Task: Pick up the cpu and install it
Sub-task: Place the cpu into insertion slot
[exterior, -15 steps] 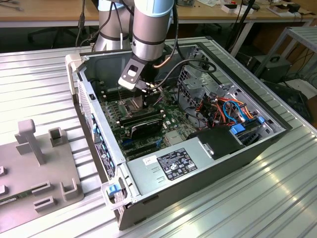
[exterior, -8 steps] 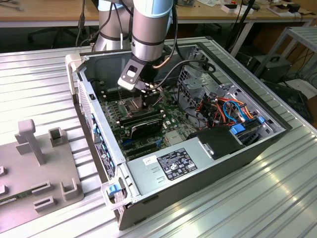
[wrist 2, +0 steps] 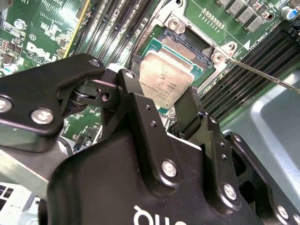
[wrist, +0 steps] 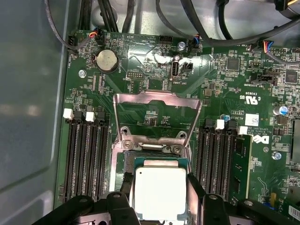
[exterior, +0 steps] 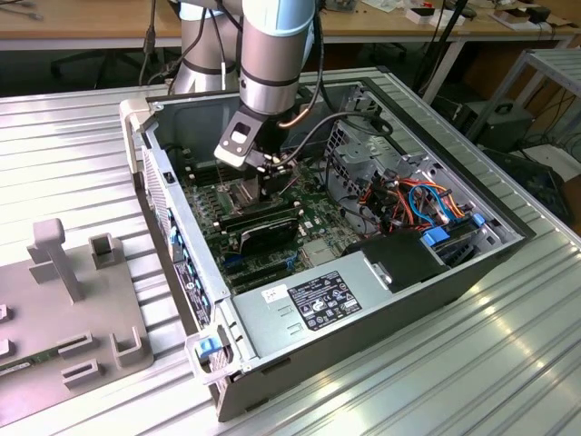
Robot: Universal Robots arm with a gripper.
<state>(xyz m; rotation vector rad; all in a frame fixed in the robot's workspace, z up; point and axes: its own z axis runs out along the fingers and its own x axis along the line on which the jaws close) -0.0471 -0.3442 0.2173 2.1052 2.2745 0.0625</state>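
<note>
The cpu (wrist: 159,194), a flat square chip with a silvery-tan face, sits between my two black fingers. My gripper (wrist: 159,182) is opening around it, one finger (wrist: 127,182) against each of two opposite edges. It is slightly tilted just over the open socket (wrist 2: 183,46) on the green motherboard; I cannot tell whether it touches the socket. The socket's metal load plate (wrist: 157,107) stands flipped open beyond it. In the exterior view the gripper (exterior: 272,189) reaches down into the open computer case (exterior: 363,300). In the second wrist view the cpu (wrist 2: 165,79) shows past the gripper (wrist 2: 161,96) body.
Rows of memory slots (wrist: 84,159) flank the socket on both sides. Black memory sticks (exterior: 259,220) and a power supply (exterior: 318,304) lie near the gripper in the case. Coloured cables (exterior: 413,200) bunch at the exterior view's right. A grey fixture (exterior: 64,309) stands outside the case.
</note>
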